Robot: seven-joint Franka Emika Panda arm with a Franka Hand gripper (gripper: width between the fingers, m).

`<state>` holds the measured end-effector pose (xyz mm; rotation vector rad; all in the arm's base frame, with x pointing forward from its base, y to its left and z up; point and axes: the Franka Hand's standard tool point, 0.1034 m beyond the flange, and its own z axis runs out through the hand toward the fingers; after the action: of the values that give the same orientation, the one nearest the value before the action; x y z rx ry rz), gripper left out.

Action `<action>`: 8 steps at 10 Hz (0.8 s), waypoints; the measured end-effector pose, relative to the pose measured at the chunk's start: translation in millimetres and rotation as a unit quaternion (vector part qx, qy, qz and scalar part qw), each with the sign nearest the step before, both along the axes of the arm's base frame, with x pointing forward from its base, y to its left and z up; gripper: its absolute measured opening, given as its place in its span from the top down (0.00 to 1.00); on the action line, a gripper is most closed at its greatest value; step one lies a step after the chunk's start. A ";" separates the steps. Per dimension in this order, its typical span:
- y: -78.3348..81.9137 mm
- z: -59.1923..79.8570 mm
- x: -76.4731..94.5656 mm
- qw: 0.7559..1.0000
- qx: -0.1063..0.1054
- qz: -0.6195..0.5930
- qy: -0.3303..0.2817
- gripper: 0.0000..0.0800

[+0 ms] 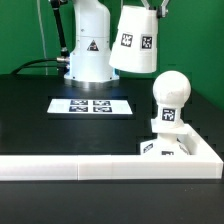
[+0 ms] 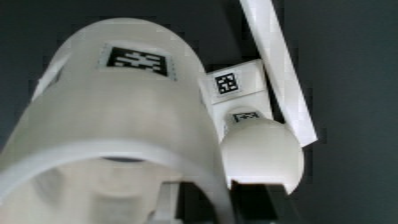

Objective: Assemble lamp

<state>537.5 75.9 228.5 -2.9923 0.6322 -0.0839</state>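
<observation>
My gripper (image 1: 150, 10) is shut on the rim of the white truncated-cone lamp shade (image 1: 135, 42) and holds it in the air, tilted, above and to the exterior view's left of the bulb. The round white bulb (image 1: 170, 90) stands upright in the flat square base (image 1: 160, 147), which sits in the corner of the white walls. In the wrist view the shade (image 2: 107, 110) fills most of the picture, with the bulb (image 2: 267, 145) and the base's tag (image 2: 231, 82) beyond it. The gripper (image 2: 214, 205) has the shade's wall between its dark fingers.
The marker board (image 1: 91, 105) lies on the black table in the middle. The big white robot pedestal (image 1: 88, 45) stands behind it. A low white wall (image 1: 90, 167) runs along the front edge and turns up the right side (image 2: 285, 60).
</observation>
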 end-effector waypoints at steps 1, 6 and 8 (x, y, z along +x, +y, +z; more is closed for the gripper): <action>0.1 0.5 0.2 1.000 0.000 0.001 -0.001 0.94; 30.3 30.9 53.6 0.999 0.009 0.014 -0.042 0.94; 42.4 24.2 67.1 0.999 0.006 0.021 -0.047 0.94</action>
<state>604.6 118.3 252.7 -2.9673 0.5566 -0.2164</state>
